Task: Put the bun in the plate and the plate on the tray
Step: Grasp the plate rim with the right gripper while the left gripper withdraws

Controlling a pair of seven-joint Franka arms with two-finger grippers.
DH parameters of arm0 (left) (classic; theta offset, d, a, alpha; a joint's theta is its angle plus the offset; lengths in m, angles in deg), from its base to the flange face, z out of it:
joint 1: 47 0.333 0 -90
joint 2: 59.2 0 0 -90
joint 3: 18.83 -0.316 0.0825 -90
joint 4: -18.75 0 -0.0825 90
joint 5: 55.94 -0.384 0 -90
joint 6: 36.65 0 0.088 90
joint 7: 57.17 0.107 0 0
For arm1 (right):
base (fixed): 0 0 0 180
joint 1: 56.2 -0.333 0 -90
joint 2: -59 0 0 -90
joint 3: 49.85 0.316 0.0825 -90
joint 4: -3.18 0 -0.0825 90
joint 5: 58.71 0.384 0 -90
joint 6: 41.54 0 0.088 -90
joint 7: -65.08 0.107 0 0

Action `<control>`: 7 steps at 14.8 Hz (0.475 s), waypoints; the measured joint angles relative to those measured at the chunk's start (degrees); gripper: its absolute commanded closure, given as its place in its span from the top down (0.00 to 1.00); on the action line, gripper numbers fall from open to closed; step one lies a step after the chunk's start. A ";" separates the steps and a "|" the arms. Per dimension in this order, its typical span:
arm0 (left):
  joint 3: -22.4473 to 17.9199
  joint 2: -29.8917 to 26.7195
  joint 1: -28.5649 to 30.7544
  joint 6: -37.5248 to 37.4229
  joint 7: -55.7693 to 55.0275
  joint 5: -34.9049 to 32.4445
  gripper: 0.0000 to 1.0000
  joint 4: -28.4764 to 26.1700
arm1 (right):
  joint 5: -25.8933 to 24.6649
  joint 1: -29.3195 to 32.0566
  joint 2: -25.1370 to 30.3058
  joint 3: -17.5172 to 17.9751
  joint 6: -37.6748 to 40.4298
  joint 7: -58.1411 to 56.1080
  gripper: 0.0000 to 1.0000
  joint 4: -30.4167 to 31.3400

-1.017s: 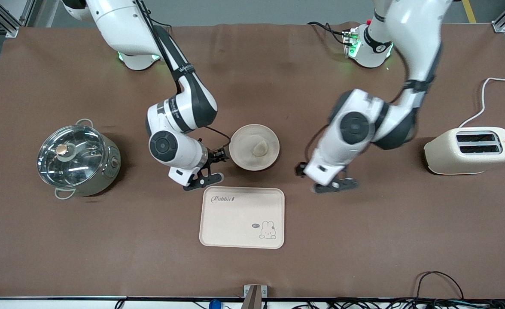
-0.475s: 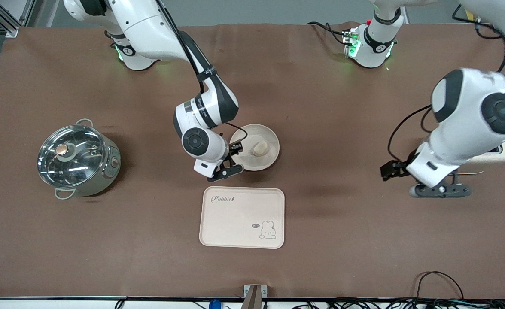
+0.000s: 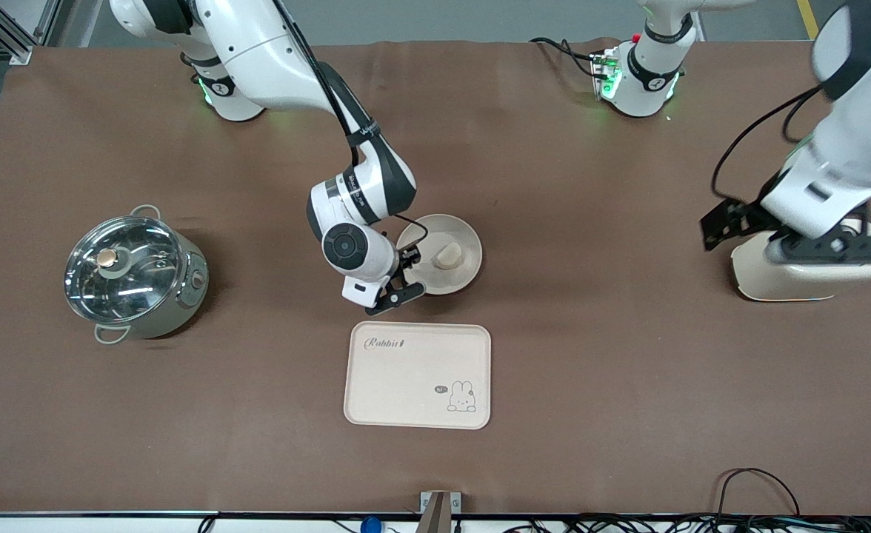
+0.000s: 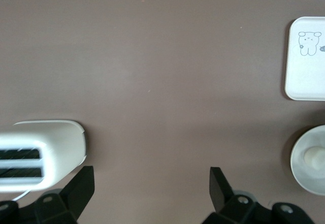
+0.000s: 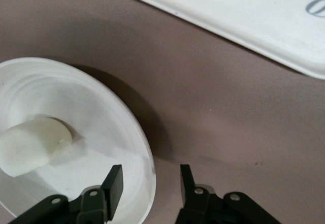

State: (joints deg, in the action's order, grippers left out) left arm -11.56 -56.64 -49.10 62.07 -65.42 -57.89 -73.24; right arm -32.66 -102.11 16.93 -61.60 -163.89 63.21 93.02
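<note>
Cream plate [image 3: 439, 254] holds the bun [image 3: 448, 256]; right gripper [image 5: 147, 186] straddles its rim, seemingly unclenched. Left gripper [image 4: 150, 186] hangs spread above the toaster [image 3: 772, 277].

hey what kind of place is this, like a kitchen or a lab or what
Most likely a robotics lab staged as a kitchen: two robot arms work at a table under a brown cloth, with cables along its edge, while a toaster, a lidded pot and a tray serve as props.

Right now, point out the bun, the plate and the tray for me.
bun [image 3: 448, 256]: front view, middle of the lump.
plate [image 3: 468, 275]: front view, bare rim toward the tray.
tray [image 3: 406, 381]: front view, blank middle.
</note>
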 measured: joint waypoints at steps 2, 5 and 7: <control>-6.37 -4.22 -4.26 -2.46 2.57 0.34 1.00 -1.05 | 0.01 -0.03 -0.48 0.30 -0.80 -0.91 0.47 0.01; -12.19 -8.09 -9.25 -2.98 5.82 0.39 1.00 -3.53 | 0.01 -0.07 -1.32 0.83 -2.40 -1.25 0.35 0.02; -12.25 -7.87 -9.56 -2.89 6.08 0.39 1.00 -4.16 | 0.01 -0.07 -1.77 1.24 -3.09 -1.28 0.29 0.02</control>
State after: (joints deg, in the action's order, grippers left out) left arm -23.81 -64.51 -58.66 59.18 -59.34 -57.51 -77.40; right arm -32.64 -102.19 15.15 -60.36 -166.98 61.92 93.04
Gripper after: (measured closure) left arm 0.000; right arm 0.652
